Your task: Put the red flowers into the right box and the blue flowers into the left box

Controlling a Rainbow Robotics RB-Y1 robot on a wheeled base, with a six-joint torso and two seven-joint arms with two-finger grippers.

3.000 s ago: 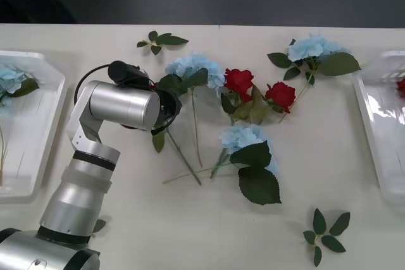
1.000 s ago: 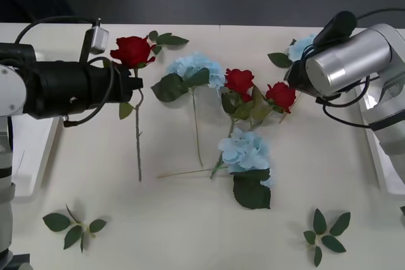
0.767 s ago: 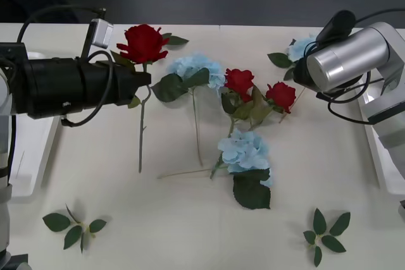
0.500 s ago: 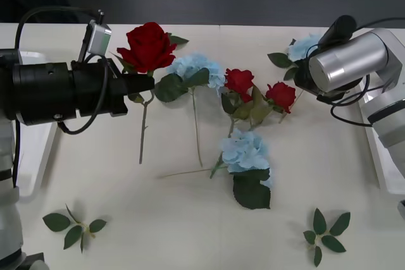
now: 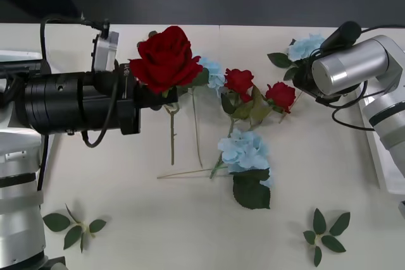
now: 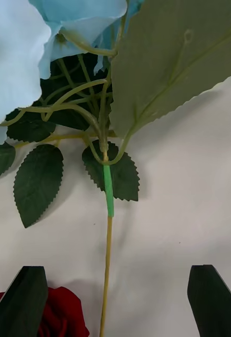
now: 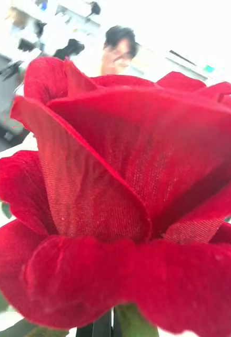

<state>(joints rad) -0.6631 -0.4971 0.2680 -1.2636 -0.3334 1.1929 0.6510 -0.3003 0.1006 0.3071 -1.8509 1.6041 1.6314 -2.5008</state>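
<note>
Left gripper (image 5: 150, 96) has its fingers clamped on a red rose (image 5: 166, 59), bloom just above them, lifted off the desk (image 5: 126, 219). Right gripper (image 6: 115, 300) hangs with fingers apart, a blue flower's stem (image 6: 108, 247) between them. Two roses (image 5: 239, 81) and three blue flowers (image 5: 243, 150) lie unsorted; most sorting remains.

Left pincer (image 5: 158, 97) raised, clamped shut — right pincer (image 6: 115, 300) spread wide
</note>
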